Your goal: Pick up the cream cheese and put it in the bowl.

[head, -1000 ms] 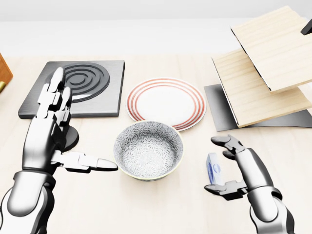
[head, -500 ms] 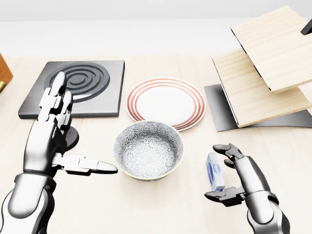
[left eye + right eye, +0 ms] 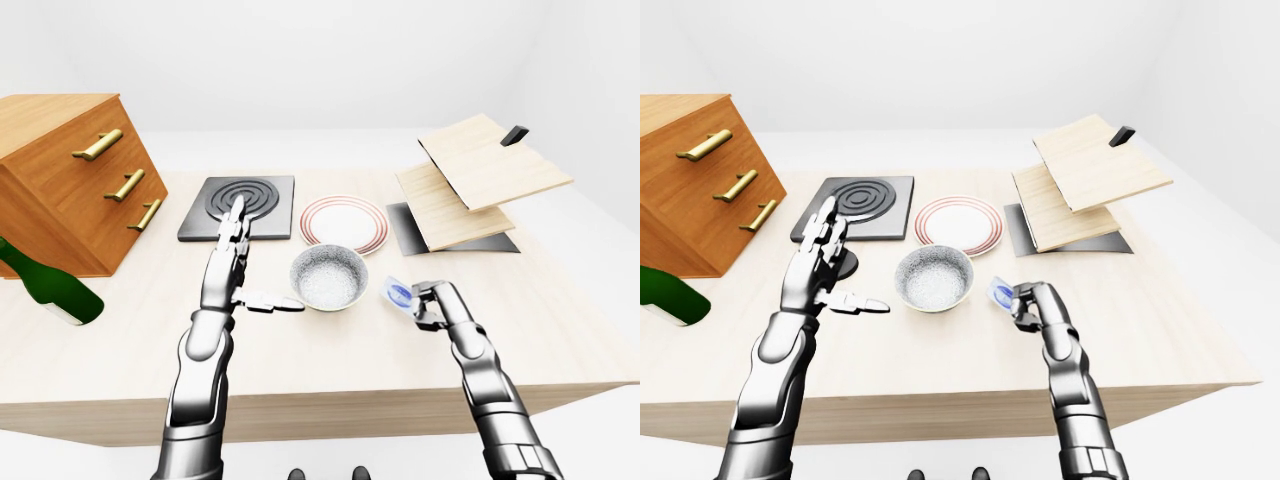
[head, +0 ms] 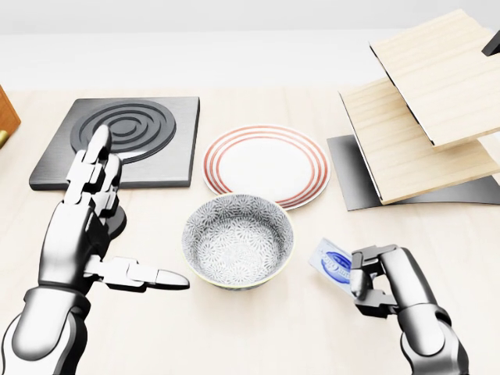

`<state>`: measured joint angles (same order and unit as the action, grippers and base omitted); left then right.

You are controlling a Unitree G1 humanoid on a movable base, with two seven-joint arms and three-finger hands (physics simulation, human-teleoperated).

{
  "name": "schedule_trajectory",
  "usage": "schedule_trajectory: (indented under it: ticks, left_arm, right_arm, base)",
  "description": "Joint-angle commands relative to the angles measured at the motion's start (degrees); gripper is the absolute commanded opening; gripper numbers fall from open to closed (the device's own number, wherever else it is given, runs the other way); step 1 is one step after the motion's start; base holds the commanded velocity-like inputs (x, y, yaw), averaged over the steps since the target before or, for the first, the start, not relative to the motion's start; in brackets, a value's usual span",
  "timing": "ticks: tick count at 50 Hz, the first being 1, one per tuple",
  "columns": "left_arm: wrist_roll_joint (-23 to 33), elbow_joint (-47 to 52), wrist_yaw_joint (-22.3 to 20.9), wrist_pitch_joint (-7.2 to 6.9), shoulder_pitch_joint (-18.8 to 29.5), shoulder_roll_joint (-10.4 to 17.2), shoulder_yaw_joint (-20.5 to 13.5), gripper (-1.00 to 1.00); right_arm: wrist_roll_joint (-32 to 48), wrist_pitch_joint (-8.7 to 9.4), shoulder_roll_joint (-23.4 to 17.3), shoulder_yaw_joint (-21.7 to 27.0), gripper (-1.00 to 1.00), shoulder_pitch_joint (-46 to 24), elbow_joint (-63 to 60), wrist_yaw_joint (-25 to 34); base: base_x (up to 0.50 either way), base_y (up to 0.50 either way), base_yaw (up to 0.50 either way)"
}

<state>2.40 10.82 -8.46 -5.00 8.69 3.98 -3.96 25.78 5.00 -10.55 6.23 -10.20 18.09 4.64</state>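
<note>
In the head view, your right hand (image 4: 373,283) has closed since a second ago: then the fingers stood spread around the cream cheese (image 4: 333,265), which stood on edge on the tabletop (image 4: 258,336); now they are curled in and pinch the packet's right end. The packet has tipped over to a slant, its blue-printed face turned up and toward the bowl (image 4: 238,240), its left end jutting out past the fingertips. That reads as the grasp made, so the lift and carry are what remain. The packet sits just beside the bowl's right rim, not touching it, toward the tabletop's near edge. Whether it has left the wood I cannot tell from here. Your left hand (image 4: 90,226) hangs spread at the bowl's left, thumb pointing at the bowl, holding nothing; it has barely shifted.

In the left-eye view, the cream cheese (image 3: 399,294) shows as a small blue-and-white slip at the tip of your right hand (image 3: 428,303), between it and the bowl (image 3: 328,277).

In the right-eye view, the same grip shows: right hand (image 3: 1028,303) pressed onto the packet (image 3: 1000,293), the bowl (image 3: 933,279) near on its left, well in from the tabletop's edges.
</note>
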Motion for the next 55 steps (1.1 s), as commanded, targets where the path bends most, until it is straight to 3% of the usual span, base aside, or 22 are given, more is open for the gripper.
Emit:
schedule_trajectory:
  ticks: [1, 12, 35, 55]
  left_arm:
    - [-0.37, 0.09, -0.5, 0.0, -0.8, -0.06, -0.08, 1.0]
    - [-0.5, -0.47, -0.49, 0.0, -0.85, 0.08, -0.42, 1.0]
    - [-0.16, -1.36, -0.16, 0.0, -0.7, 0.48, -1.11, 1.0]
    - [-1.91, -2.27, -0.59, 0.0, -1.02, 0.86, -1.96, 1.0]
  right_arm:
    - [2.91, 0.0, -0.55, 1.28, -1.0, 0.26, -6.96, 1.83]
    - [4.65, 0.0, -0.66, 3.42, -1.0, 1.94, -19.45, 6.0]
    - [11.55, 0.0, 1.84, -1.48, -1.0, -1.8, -29.24, 11.89]
    - [15.39, 0.0, 5.09, -6.44, -1.0, -9.51, -23.44, 12.0]
  base:
    - [0.0, 0.0, 0.0]
    - [0.0, 0.0, 0.0]
    - [0.0, 0.0, 0.0]
    - [0.0, 0.0, 0.0]
